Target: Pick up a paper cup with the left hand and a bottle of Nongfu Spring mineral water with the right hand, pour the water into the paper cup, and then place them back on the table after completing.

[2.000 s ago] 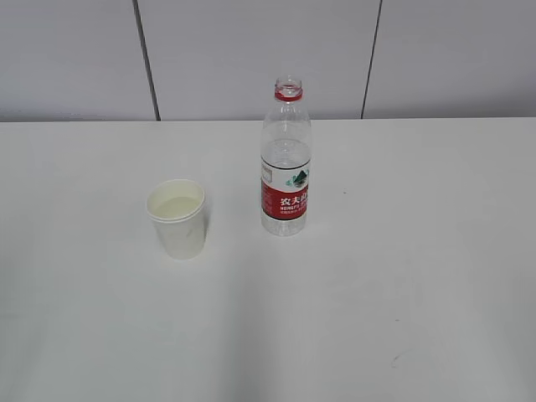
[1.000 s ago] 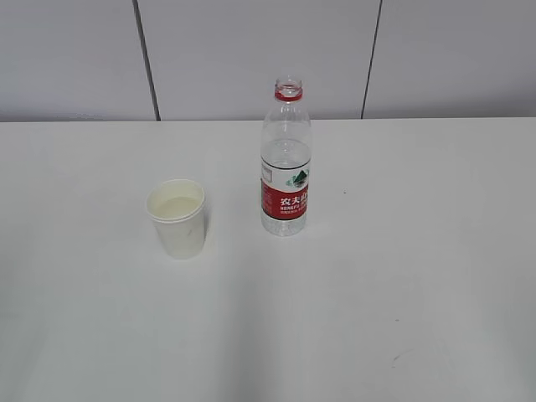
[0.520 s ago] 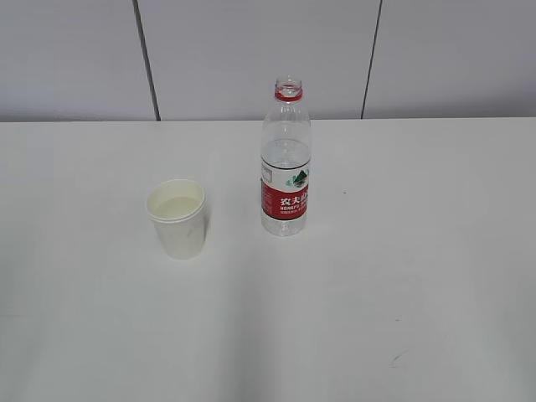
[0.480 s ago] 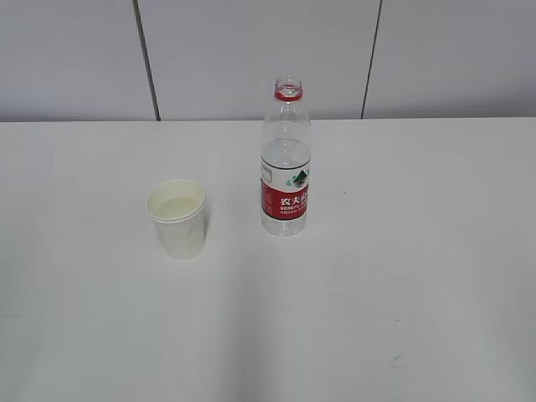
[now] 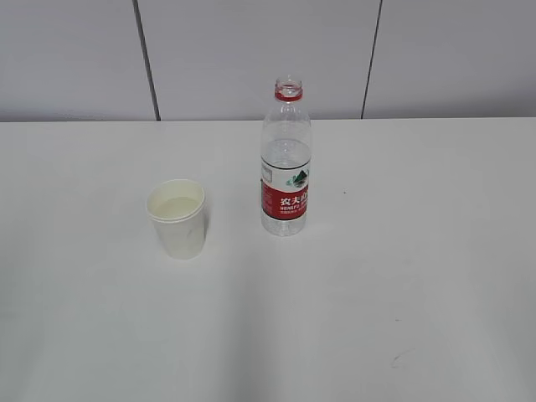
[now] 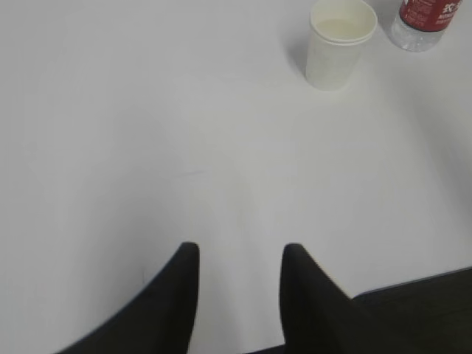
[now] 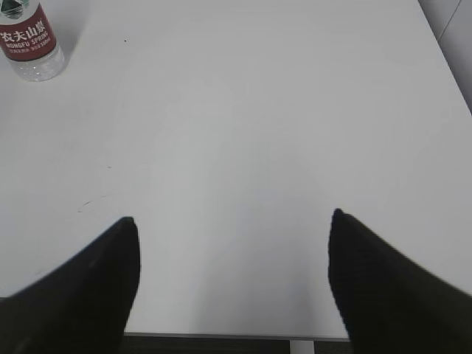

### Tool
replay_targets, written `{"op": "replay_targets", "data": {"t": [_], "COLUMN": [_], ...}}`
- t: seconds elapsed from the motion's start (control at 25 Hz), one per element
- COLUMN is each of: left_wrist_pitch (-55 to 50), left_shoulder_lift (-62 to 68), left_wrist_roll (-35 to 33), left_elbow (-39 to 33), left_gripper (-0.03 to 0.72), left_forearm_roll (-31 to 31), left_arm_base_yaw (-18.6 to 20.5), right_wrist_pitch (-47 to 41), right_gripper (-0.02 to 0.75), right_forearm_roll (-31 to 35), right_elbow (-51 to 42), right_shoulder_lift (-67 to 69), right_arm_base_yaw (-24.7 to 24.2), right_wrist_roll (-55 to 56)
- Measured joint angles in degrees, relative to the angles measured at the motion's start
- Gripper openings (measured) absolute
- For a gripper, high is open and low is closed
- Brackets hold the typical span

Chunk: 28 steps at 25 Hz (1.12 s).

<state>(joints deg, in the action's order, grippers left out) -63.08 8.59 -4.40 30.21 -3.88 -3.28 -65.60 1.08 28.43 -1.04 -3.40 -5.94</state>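
White table (image 5: 419,276), cup (image 5: 177,219) and bottle (image 5: 286,163) both standing upright on it, near each other but apart, cup to the left. Cup holds some water (image 5: 177,207); bottle uncapped, part full. Left gripper (image 6: 236,254) pulled back at the near edge, fingers parted, holding nothing. Right gripper (image 7: 232,221) likewise back, spread wide, empty.

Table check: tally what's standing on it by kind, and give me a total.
Paper cup: 1, upright, pale liquid inside
Water bottle: 1, upright, cap off, red label
Total: 2 things on the table, standing apart from each other
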Motion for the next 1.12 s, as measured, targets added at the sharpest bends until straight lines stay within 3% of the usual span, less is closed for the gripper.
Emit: {"op": "replay_targets", "data": {"t": [1.12], "left_wrist_pitch": [0.00], "left_shoulder_lift": [0.00], "left_wrist_roll": [0.00], "left_elbow": [0.00], "left_gripper": [0.238], "left_forearm_roll": [0.00], "left_arm_base_yaw": [0.00], "right_wrist_pitch": [0.00], "right_gripper": [0.587], "right_forearm_roll": [0.00], "right_elbow": [0.00], "right_shoulder_lift": [0.00], "right_arm_base_yaw": [0.00], "right_wrist_roll": [0.00]}}
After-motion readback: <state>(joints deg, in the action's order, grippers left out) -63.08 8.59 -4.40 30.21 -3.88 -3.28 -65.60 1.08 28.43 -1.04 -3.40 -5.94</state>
